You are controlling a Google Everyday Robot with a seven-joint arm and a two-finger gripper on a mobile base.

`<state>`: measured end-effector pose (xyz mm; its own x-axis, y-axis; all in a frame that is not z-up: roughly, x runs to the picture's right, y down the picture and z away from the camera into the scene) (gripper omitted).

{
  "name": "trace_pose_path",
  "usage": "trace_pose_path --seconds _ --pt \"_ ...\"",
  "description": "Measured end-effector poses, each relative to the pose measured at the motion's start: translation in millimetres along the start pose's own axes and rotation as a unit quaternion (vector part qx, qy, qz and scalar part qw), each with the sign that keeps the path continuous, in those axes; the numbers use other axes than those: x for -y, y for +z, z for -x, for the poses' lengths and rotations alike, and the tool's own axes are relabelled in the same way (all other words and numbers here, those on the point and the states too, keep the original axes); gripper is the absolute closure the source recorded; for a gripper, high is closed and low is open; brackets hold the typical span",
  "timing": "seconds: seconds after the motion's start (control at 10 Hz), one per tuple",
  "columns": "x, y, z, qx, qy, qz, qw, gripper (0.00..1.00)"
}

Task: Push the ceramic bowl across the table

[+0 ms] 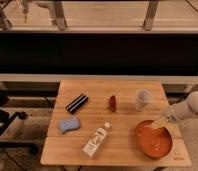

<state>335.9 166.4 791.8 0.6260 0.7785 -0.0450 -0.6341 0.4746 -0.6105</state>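
Note:
The ceramic bowl (153, 139) is orange-red and sits at the front right corner of the wooden table (117, 90). My white arm reaches in from the right edge of the view. My gripper (159, 122) is at the bowl's far right rim, touching it or just above it; I cannot tell which.
On the table are a clear plastic cup (143, 99) behind the bowl, a small red-brown item (112, 103), a black flat box (77, 103), a blue sponge (69, 125) and a white bottle (96, 141) lying on its side. A black office chair (3, 120) stands at the left. A dark wall runs behind.

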Motion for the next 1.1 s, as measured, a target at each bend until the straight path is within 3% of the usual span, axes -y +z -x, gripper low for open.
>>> trace_pose_path --seconds 0.7,0.9,1.1 --pt "7 1 -16 0.008 0.029 -0.019 0.9994 0.95" --pt "6 -1 -19 0.01 0.03 -0.011 0.9995 0.98" --pt "0 5 -7 0.012 0.027 -0.011 0.9995 0.82"
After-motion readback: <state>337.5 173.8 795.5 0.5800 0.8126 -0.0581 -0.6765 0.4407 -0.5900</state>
